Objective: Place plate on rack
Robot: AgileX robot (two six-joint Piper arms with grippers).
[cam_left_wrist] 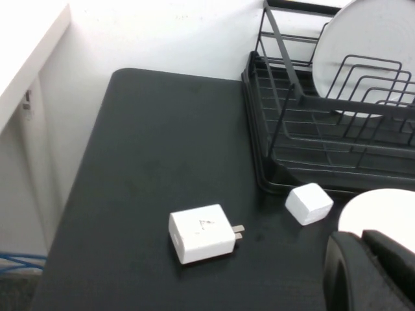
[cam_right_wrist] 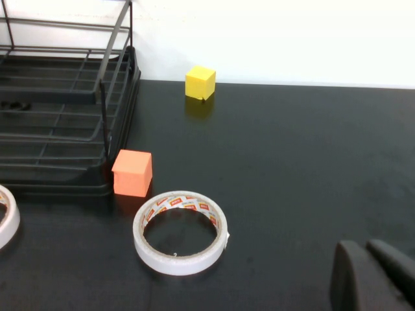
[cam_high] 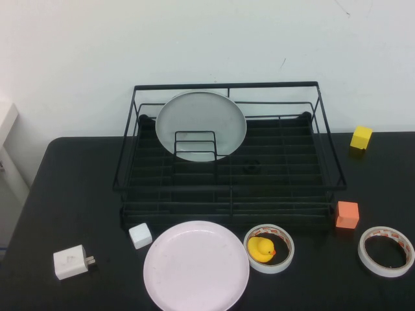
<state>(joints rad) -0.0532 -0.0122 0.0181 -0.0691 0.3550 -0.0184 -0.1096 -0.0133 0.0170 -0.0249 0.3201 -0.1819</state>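
The pale pink plate (cam_high: pixel 196 265) lies flat on the black table, near the front edge and just in front of the rack. Its rim also shows in the left wrist view as plate (cam_left_wrist: pixel 382 210). The black wire rack (cam_high: pixel 324 129) stands at the back middle of the table. My left gripper (cam_left_wrist: pixel 360 238) is shut and holds nothing; it hovers high up, nearer me than the plate. My right gripper (cam_right_wrist: pixel 365 247) is also shut and holds nothing, over bare table on the right. Neither arm shows in the high view.
A grey-white plate (cam_high: pixel 201 123) leans upright in the rack's divider. A white charger (cam_high: pixel 70 262) and a white cube (cam_high: pixel 140 235) lie left of the pink plate. A tape roll holding a yellow duck (cam_high: pixel 269 248), another tape roll (cam_high: pixel 386 251), an orange cube (cam_high: pixel 347 214) and a yellow cube (cam_high: pixel 361 137) lie to its right.
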